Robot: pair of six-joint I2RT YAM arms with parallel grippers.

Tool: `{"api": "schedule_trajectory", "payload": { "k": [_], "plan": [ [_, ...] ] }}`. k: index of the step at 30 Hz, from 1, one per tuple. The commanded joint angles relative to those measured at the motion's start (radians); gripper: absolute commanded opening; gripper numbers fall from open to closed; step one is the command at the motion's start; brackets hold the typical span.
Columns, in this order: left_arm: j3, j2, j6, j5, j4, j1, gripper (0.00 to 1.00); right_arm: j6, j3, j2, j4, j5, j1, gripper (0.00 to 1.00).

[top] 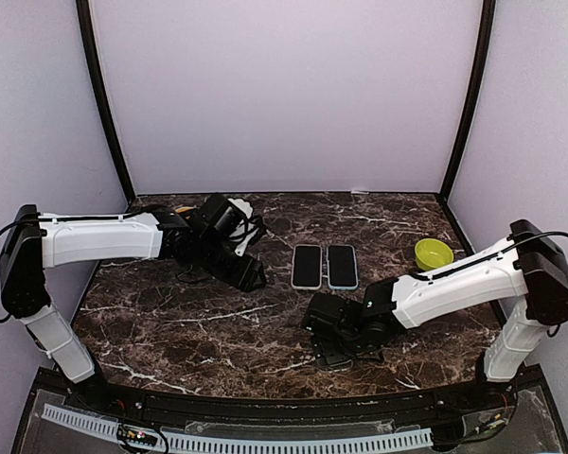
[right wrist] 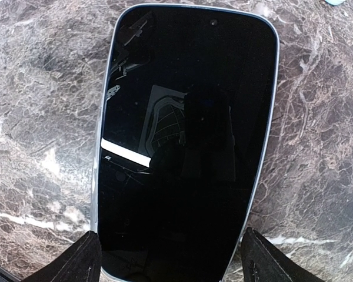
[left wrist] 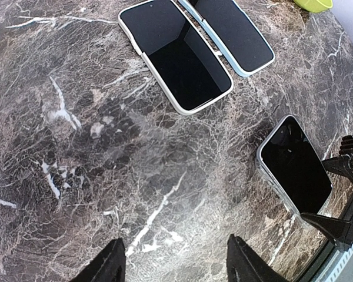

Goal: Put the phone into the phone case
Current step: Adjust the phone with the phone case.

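My right pincer (right wrist: 170,261) is low over the phone (right wrist: 182,147), which lies face up on the counter (top: 170,322), near of centre and already in or on a clear case. One finger stands on each long side of its near end, so the straddle looks set for an edge grasp. I cannot tell whether the fingers already press on the phone.

My left pincer (left wrist: 179,267) hangs over bare counter just left of the cases. Its fingers are apart with nothing between them, probably waiting.

I count three phones, one in or on a clear case, one in a cream case (left wrist: 176,56) and one in a blue case (left wrist: 232,32). The last two lie side by side just beyond the first, long edges nearly touching. One green bowl (top: 434,253) sits well off to the right, out of my way.
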Motion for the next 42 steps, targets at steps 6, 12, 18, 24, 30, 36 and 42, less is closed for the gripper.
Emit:
{"api": "schedule_trajectory", "payload": {
  "k": [6,12,18,24,30,36,42],
  "plan": [
    [0.008,0.010,0.006,0.037,-0.018,-0.009,0.57,-0.116,0.006,-0.120,-0.013,-0.034,-0.015,0.84],
    [0.023,0.049,0.007,0.088,0.015,-0.118,0.54,-0.137,-0.101,-0.209,0.057,-0.140,-0.114,0.74],
    [0.067,0.171,-0.035,0.163,0.023,-0.195,0.45,-0.139,-0.178,-0.217,0.137,-0.203,-0.151,0.51],
    [0.107,0.262,-0.041,0.206,0.030,-0.216,0.43,-0.122,-0.247,-0.211,0.194,-0.246,-0.151,0.30],
    [0.109,0.298,-0.044,0.233,0.050,-0.216,0.42,-0.102,-0.301,-0.185,0.246,-0.288,-0.150,0.10],
    [0.110,0.322,-0.045,0.245,0.067,-0.216,0.42,-0.112,-0.271,-0.122,0.201,-0.268,-0.122,0.02],
    [0.116,0.315,-0.031,0.232,0.052,-0.216,0.41,-0.109,-0.184,-0.100,0.045,-0.175,-0.114,0.08]
  ]
}}
